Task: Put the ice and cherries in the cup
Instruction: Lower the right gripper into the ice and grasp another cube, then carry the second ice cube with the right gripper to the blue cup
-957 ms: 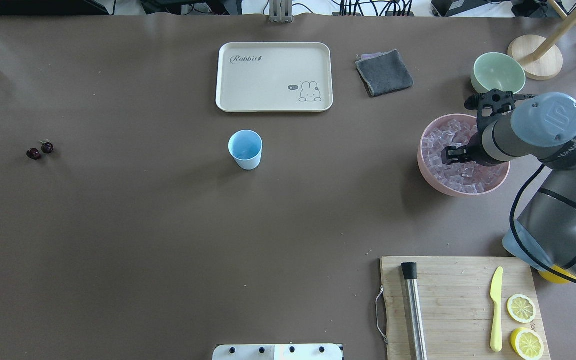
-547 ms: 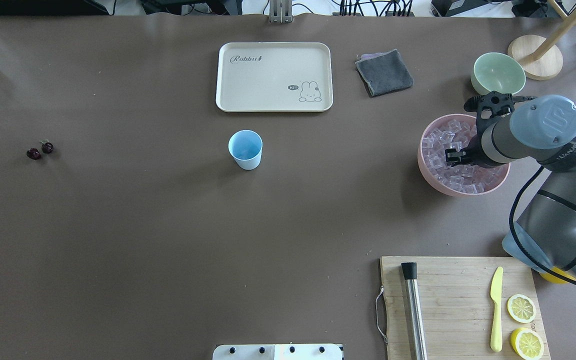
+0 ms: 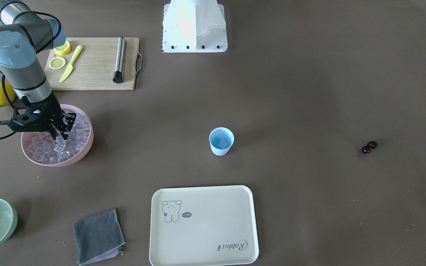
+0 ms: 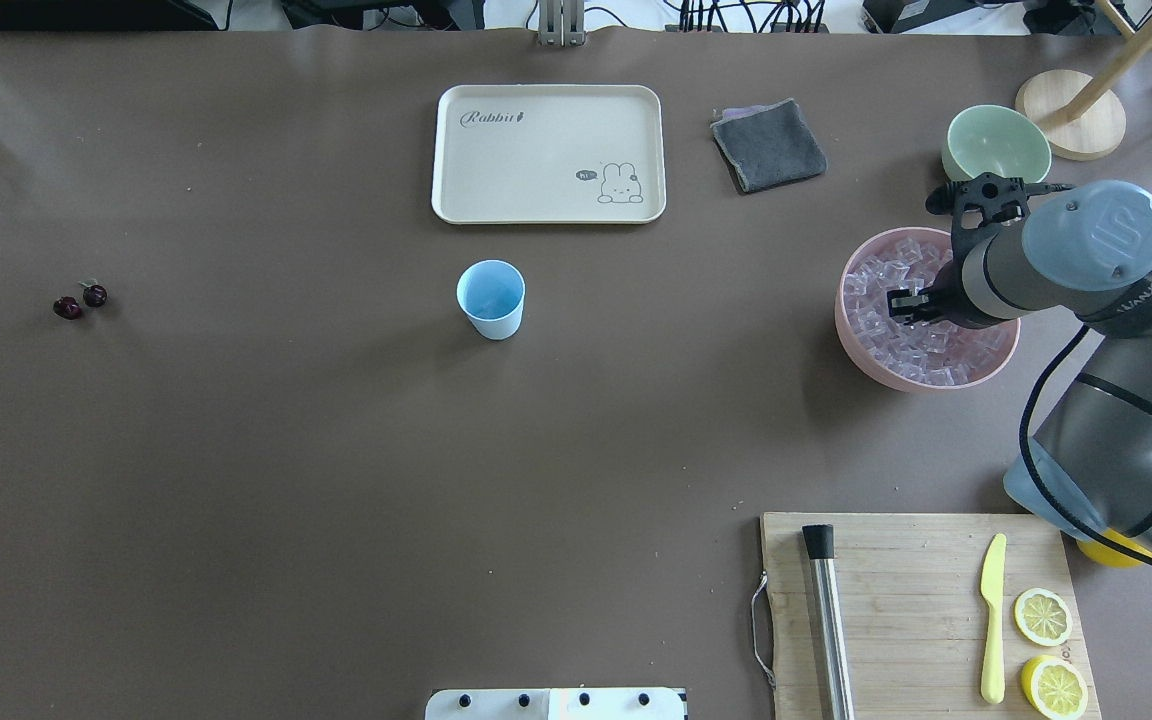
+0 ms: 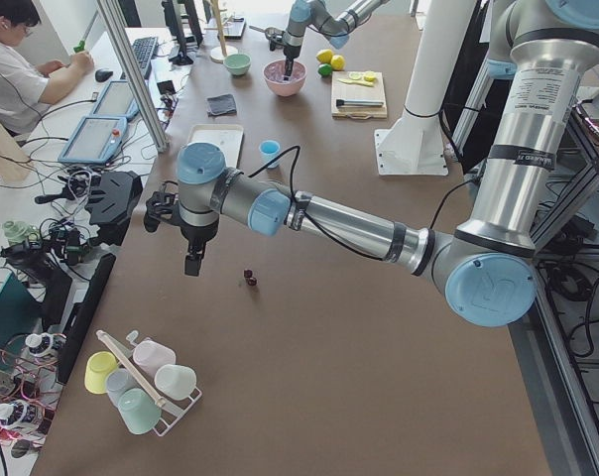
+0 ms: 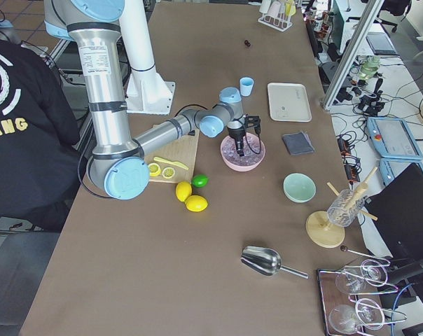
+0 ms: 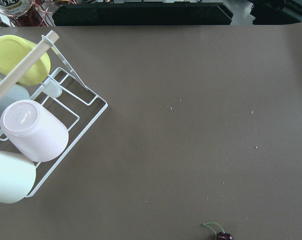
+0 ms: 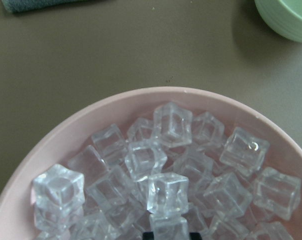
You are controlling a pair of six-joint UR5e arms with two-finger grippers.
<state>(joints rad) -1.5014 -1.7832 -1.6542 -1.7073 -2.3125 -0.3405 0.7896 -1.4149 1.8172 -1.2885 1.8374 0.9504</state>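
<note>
Right gripper [image 4: 902, 305] sat among ice [image 8: 168, 192]; jaws we could not tell | we advised: pinch one cube squarely, lift straight

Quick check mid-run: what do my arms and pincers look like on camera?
The right arm and left arm are silver-grey tubes with pale blue joint caps. A black cable loops beside the right one, whose cap bears a logo. The right pincer and left pincer are black.
</note>
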